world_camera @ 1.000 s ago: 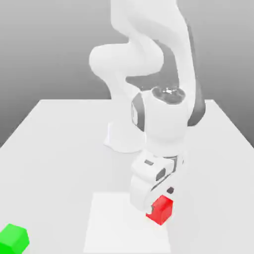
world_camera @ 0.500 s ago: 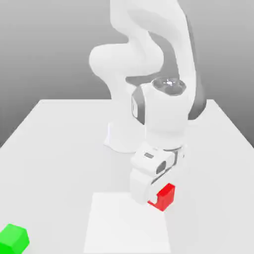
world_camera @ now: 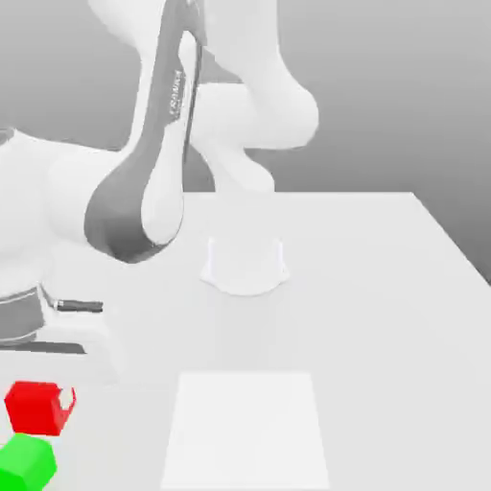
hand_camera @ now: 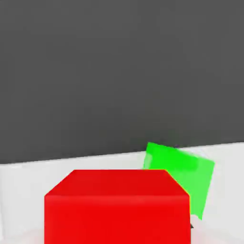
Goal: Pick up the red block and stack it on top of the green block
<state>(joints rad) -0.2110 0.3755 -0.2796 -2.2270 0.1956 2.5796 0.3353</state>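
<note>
The fingers [world_camera: 66, 398] are closed on the red block [world_camera: 35, 409] — it sits between them, near the green block [world_camera: 26, 464].

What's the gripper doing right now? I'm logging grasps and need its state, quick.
Gripper: closed on the red block, holding it above the table.

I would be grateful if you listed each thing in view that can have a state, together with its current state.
Red block: held in the pincer, raised off the table.
Pincer: shut on the red block.
Green block: on the table, nothing stacked on it.
Arm: bent, reaching to the exterior view's left.
</note>
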